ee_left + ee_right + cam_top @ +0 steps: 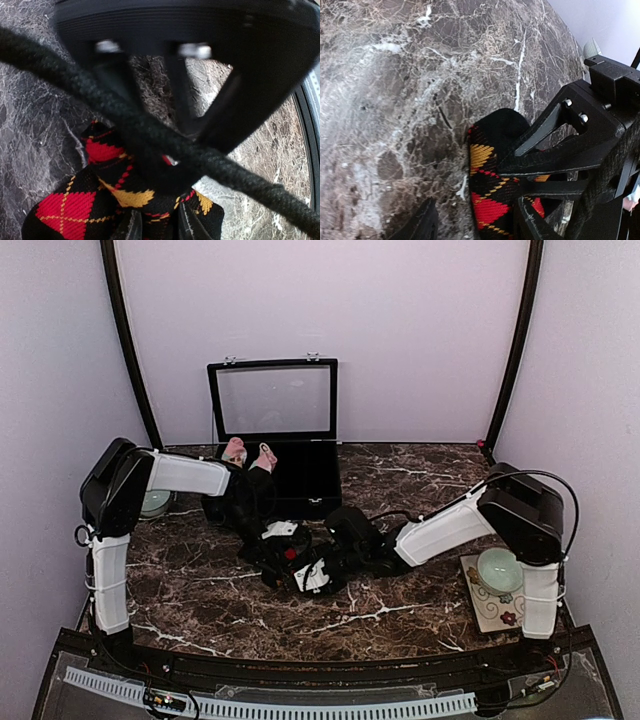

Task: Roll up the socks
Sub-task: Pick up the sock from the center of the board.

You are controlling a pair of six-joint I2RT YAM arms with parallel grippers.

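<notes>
Sock (487,200) of diamond-patterned knit, veined marble table (395,100)

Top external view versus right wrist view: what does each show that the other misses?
Only the top view shows the open black case and a bowl on its mat. Only the right wrist shows the sock's red and yellow diamonds. The sock lies between the right fingers, with a gap at one of them. Both show the marble table and some of the sock.

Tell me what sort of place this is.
Probably a robot lab's enclosed test booth, not a home: two white-and-black robot arms bolted at a dark marble-patterned table, plain lilac walls close around, and an open black clear-lidded case.
</notes>
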